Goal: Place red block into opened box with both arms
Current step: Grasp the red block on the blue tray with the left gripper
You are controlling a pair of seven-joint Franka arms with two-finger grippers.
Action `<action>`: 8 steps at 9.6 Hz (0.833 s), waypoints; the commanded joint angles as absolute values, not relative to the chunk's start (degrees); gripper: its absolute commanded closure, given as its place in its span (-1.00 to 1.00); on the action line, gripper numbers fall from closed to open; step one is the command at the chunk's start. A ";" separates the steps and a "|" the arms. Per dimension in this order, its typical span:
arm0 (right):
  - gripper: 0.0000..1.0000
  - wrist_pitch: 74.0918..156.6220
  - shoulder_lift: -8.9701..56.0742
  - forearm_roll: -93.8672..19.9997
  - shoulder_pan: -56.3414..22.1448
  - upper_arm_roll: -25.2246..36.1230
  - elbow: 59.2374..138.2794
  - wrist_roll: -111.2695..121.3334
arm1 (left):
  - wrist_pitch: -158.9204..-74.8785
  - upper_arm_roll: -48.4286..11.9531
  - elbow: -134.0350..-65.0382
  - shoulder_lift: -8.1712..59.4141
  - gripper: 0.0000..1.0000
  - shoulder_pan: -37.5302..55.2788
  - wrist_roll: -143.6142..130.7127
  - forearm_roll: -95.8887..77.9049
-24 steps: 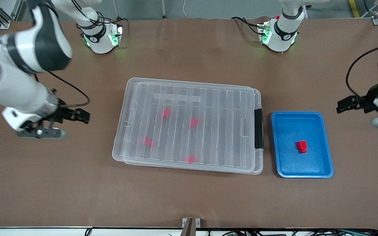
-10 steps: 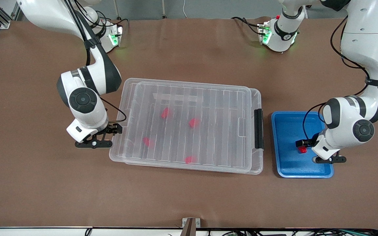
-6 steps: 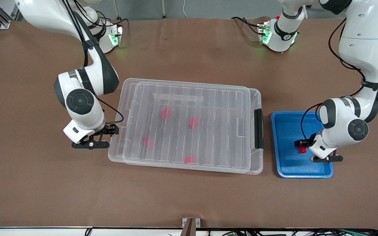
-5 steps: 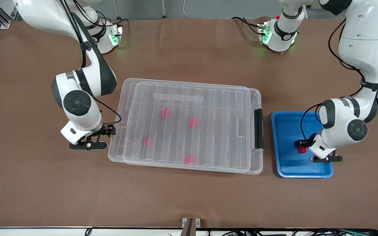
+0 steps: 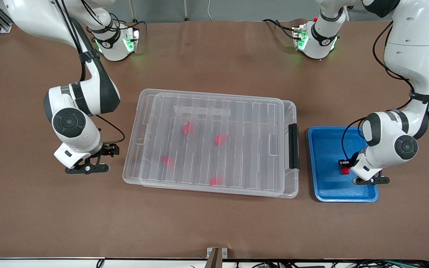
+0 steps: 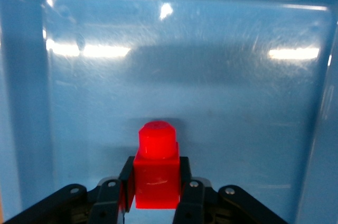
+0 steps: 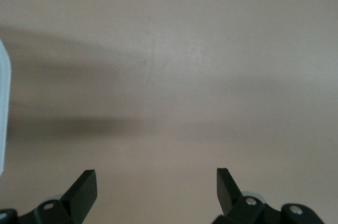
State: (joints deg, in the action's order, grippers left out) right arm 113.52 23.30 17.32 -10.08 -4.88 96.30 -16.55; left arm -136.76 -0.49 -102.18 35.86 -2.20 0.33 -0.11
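The red block [image 5: 345, 171] sits in the blue tray [image 5: 343, 129], and my left gripper [image 5: 344, 166] is shut on it. In the left wrist view the block [image 6: 156, 176] stands between the two black fingers of the left gripper [image 6: 156, 171], stub pointing away. The clear box [image 5: 214, 93] lies mid-table with its ribbed lid [image 5: 244, 123] on top and its black latch [image 5: 293, 146] facing the tray. My right gripper [image 5: 113, 150] stands open well above the table, a little apart from the box's end toward the right arm. Its fingers [image 7: 84, 184] hold nothing.
Several red blocks [image 5: 220, 139] show through the lid inside the box. The tray's blue floor [image 6: 185, 76] fills the left wrist view. A sliver of the box's edge [image 7: 2, 102] shows in the right wrist view, over bare brown table [image 7: 174, 76].
The left gripper has shut on the red block in the tray. The right gripper has drawn back from the box's end, and that end has shifted slightly toward it.
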 commanded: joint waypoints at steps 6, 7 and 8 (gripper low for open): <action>-1.00 109.86 22.67 11.43 -10.98 -9.49 93.69 -18.37 | -127.83 -0.88 -98.19 21.82 1.00 -2.28 -0.35 -0.09; -1.00 110.47 23.37 11.86 -11.51 -9.49 94.04 -18.28 | -123.09 -0.88 -96.61 19.88 1.00 -2.20 -0.09 -0.09; -1.00 111.00 23.64 12.13 -11.51 -9.41 94.30 -18.11 | -121.05 -0.97 -96.16 17.95 1.00 -2.11 -0.17 -0.09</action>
State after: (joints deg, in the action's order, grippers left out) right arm 109.78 23.71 11.95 -11.54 -9.17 93.10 -17.88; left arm -123.77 -0.86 -95.81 19.24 -2.20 -0.02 -0.11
